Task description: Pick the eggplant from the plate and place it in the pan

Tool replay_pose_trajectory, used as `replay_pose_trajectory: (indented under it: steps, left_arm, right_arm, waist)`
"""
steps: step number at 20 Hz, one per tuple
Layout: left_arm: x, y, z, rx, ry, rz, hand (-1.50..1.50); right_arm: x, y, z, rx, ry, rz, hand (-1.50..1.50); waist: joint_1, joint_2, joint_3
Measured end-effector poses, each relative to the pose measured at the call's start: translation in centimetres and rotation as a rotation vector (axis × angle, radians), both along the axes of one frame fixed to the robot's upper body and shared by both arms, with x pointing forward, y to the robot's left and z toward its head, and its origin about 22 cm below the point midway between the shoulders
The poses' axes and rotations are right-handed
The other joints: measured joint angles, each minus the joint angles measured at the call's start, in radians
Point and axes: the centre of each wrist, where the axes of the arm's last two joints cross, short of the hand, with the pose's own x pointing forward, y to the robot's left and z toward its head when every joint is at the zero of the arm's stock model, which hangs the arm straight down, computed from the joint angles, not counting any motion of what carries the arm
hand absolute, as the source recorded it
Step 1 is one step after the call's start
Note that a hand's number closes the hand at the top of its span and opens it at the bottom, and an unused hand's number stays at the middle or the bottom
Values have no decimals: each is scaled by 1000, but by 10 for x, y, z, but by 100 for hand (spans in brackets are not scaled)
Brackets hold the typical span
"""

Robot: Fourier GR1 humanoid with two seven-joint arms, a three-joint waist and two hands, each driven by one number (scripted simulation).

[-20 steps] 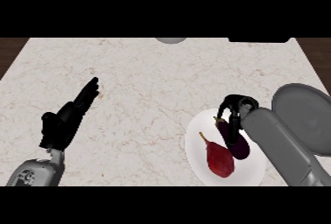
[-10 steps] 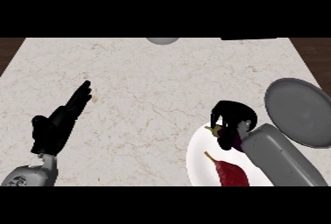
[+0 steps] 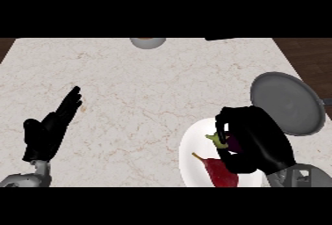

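Two black hands show over the pale marbled bench [image 3: 142, 88]. At the far left, the left hand [image 3: 48, 132] rests with its fingers straight and pointing up toward the far edge, holding nothing. Further right, near the lower edge, sits a white plate [image 3: 191, 154] carrying a dark red pepper-like vegetable [image 3: 219, 172] (its thin stem points up and left). Just above that vegetable the right hand [image 3: 256, 143] is curled round the eggplant [image 3: 230, 144], of which only a purple patch and the green stem cap show between the fingers; the eggplant is over the plate, whether lifted or resting I cannot tell. Right of the hand lies the grey round pan [image 3: 288, 103], near the plate's upper right.
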Motion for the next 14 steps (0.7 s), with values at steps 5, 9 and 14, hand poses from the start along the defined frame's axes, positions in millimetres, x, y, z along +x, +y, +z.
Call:
replay_pose_trajectory:
  steps: [5, 9, 14]
  left_arm:
    - [-1, 0, 1, 3, -16, -3, 0]
    - [-2, -3, 8, 4, -30, -32, 0]
    - [4, -11, 16, 2, -43, -68, 0]
  right_arm:
    - [-59, -22, 19, 101, -198, -32, 150]
    - [-83, -46, 13, 158, -243, -142, 150]
    - [-95, -77, -5, 228, -312, -254, 150]
  waist:
    - [12, 18, 1]
    - [43, 31, 1]
    - [76, 43, 2]
